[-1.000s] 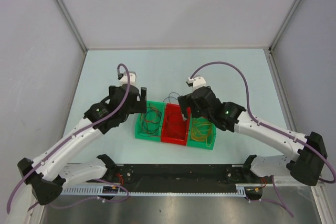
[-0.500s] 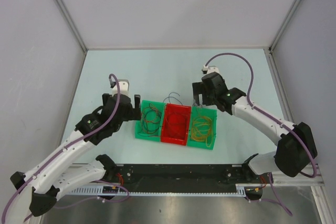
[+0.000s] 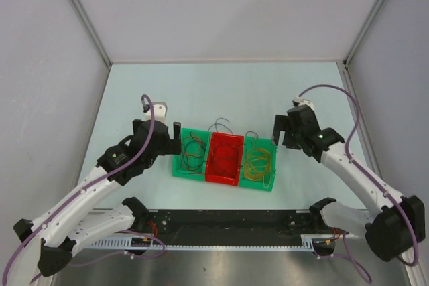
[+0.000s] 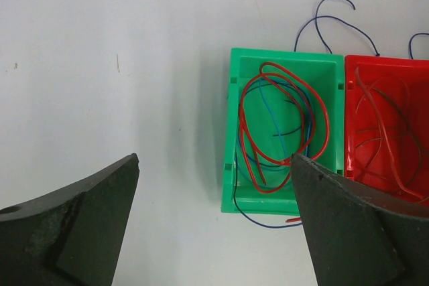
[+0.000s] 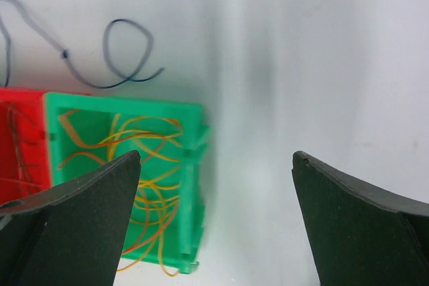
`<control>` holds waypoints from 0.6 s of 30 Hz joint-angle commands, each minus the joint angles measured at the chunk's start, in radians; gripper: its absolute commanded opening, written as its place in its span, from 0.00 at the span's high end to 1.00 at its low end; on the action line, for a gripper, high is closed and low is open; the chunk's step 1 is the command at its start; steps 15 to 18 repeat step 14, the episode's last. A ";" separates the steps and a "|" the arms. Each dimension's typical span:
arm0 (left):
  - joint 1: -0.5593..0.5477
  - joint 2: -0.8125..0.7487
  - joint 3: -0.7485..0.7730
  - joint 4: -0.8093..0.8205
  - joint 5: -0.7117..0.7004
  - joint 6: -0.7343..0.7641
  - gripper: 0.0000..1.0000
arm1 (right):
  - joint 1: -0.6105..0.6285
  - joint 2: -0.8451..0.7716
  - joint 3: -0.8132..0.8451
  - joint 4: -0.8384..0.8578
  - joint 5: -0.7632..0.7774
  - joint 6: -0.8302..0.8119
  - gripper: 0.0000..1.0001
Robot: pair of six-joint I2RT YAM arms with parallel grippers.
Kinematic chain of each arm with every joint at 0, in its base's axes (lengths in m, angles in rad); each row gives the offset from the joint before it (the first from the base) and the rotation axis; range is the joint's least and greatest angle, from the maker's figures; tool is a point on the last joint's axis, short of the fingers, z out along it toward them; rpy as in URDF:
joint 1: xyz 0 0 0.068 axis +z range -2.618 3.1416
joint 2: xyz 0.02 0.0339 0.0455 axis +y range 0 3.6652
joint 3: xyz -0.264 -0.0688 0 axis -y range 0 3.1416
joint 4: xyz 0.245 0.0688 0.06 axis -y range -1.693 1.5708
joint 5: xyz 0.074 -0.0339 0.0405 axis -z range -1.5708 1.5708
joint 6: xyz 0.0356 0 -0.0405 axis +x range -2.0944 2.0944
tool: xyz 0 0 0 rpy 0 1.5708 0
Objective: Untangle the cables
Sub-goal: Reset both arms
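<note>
The cables lie in three bins side by side. Red and blue cables coil in the left green bin, and one blue strand hangs over its near rim. Thin red cables fill the red bin. Yellow-orange cables sit in the right green bin. A dark blue cable loops on the table behind the bins. My left gripper hovers open and empty at the left bin's outer edge. My right gripper hangs open and empty just right of the right bin.
The bins stand mid-table in front of the arm bases. Grey walls enclose the white table at the back and both sides. Purple hoses arc over each arm.
The right arm has pulled back from over the bins. The right gripper swung well to the right, off the bins; the left barely moved.
</note>
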 commanded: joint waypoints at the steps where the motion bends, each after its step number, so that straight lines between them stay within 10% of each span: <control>1: 0.005 -0.004 -0.006 0.038 0.034 0.026 0.00 | -0.122 -0.145 -0.067 0.006 -0.018 0.047 0.00; 18: 0.005 0.025 -0.008 0.050 0.067 0.044 0.00 | -0.188 -0.193 -0.081 0.070 -0.055 0.001 0.00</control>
